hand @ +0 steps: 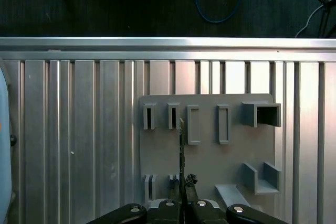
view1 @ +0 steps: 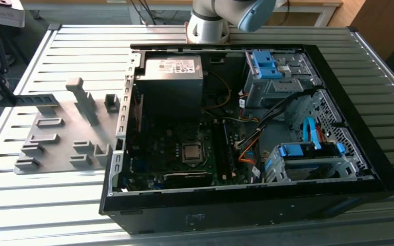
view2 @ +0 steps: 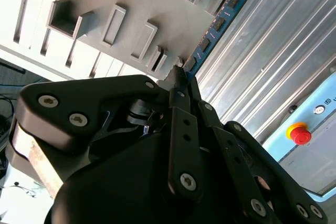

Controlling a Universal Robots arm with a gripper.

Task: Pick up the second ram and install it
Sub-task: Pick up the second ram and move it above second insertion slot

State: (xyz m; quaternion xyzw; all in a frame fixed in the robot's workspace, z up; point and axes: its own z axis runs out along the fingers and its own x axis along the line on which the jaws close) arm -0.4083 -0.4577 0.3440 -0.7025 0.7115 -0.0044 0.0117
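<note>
While the pincer (view2: 181,77) pinches the second ram (view1: 38,100) over the holder (view1: 60,148), nine o'clock of the case (view1: 252,210), pickup looks done, install outstanding.

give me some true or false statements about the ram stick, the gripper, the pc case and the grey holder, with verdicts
1. The gripper is shut on the second ram. True.
2. The second ram is already seated in the motherboard. False: it is in the gripper, outside the case, on the exterior view's left.
3. The computer case lies open, with its motherboard exposed. True.
4. The grey holder sits inside the computer case. False: it lies on the slatted table, beside the case on the exterior view's left.
</note>
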